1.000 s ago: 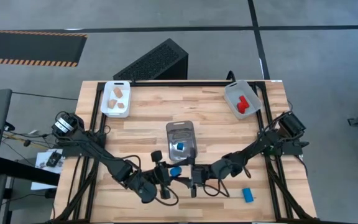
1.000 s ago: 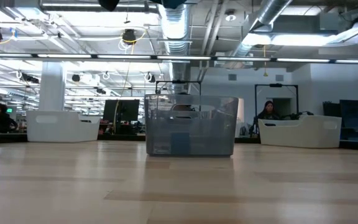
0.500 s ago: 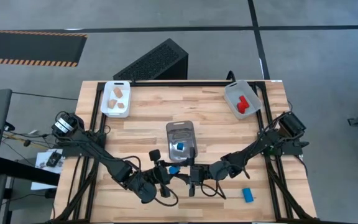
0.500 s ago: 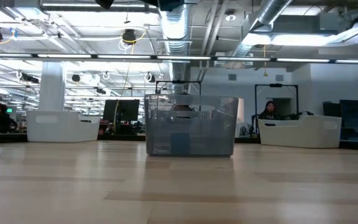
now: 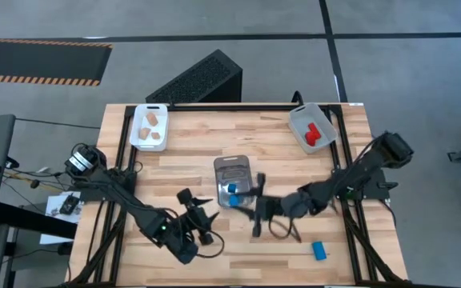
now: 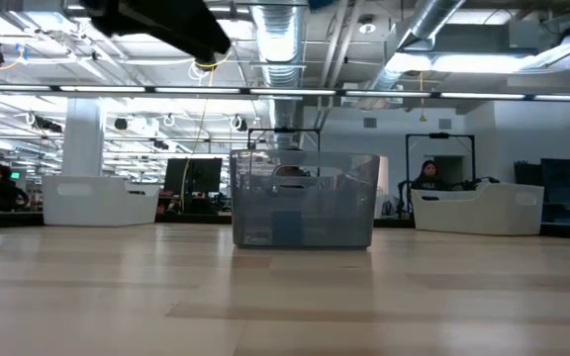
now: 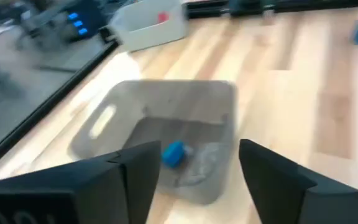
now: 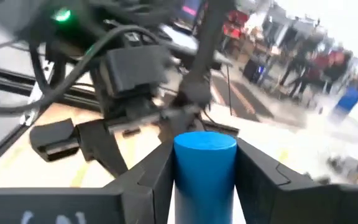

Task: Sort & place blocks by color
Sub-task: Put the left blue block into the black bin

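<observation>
My right gripper [image 5: 254, 210] is above the table's middle, just near-right of the clear tray [image 5: 232, 170], and is shut on a blue cylinder block [image 8: 205, 174]. My left gripper [image 5: 194, 210] hangs open to the tray's near-left and touches nothing. In the left wrist view its fingers [image 7: 135, 180] frame the clear tray [image 7: 166, 106], where one blue block [image 7: 173, 152] lies on the floor. A second blue block [image 5: 318, 250] rests on the table near the right near corner. Plain wood blocks [image 5: 152, 128] lie in the white tray, red blocks [image 5: 312, 134] in the grey tray. My right gripper pinches the blue cylinder by its round side [image 8: 182, 177] between the two fingers, one on each side. The cylinder's flat end [image 8: 205, 142] stands free beyond the fingers. The block is lifted clear of the table. The fingers point roughly toward my left arm.
The white tray [image 5: 138, 136] sits at the far left, the grey tray [image 5: 298, 120] at the far right. A dark slotted box [image 5: 198, 78] lies beyond the far edge. Bare wood stretches along the near edge and between the trays. People sit in the room behind.
The blue cylinder that hung between the two grippers has gone with my right gripper, which has swung up and toward the table's far side and turned, its elbow rising. My left gripper has drawn back toward the table's left, away from the block.
</observation>
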Tool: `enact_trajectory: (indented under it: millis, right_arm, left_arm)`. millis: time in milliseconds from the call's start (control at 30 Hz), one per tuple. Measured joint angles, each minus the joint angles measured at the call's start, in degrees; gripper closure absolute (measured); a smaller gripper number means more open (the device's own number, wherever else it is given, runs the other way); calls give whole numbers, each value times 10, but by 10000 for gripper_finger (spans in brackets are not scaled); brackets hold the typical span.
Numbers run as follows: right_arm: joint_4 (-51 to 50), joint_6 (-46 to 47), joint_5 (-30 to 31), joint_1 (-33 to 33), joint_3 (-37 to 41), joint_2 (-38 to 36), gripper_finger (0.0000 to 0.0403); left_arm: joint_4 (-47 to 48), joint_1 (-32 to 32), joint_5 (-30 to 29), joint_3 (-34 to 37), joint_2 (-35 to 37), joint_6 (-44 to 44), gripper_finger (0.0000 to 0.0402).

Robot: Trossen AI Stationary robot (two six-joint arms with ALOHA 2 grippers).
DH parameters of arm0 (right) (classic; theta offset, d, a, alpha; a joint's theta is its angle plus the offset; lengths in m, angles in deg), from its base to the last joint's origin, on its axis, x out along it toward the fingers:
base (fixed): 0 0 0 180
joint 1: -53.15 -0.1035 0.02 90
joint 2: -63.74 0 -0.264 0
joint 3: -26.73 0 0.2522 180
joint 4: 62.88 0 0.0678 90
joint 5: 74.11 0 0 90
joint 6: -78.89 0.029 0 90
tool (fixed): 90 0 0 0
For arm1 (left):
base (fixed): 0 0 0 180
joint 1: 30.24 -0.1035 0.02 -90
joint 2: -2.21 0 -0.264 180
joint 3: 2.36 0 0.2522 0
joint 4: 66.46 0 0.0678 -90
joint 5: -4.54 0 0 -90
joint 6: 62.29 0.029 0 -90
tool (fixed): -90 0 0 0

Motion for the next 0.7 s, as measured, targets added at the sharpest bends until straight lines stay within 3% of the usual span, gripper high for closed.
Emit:
enact_trajectory:
  millis: [167, 300, 467, 567, 700]
  right_arm:
    - [-57, 101, -78, 61, 49, -62, 271]
    - [-195, 203, -176, 138, 41, -74, 273]
    - [-306, 236, -243, 215, -16, -25, 266]
    - [-330, 229, -282, 242, -51, 24, 267]
    - [-324, 220, -316, 259, -81, 100, 266]
  left_arm:
    - [81, 31, -52, 0, 1, -137, 166]
    - [94, 45, -54, 0, 1, -173, 160]
    - [95, 40, -59, 0, 1, -166, 160]
    - [97, 27, -74, 0, 1, -151, 160]
    - [109, 9, -41, 0, 1, -150, 159]
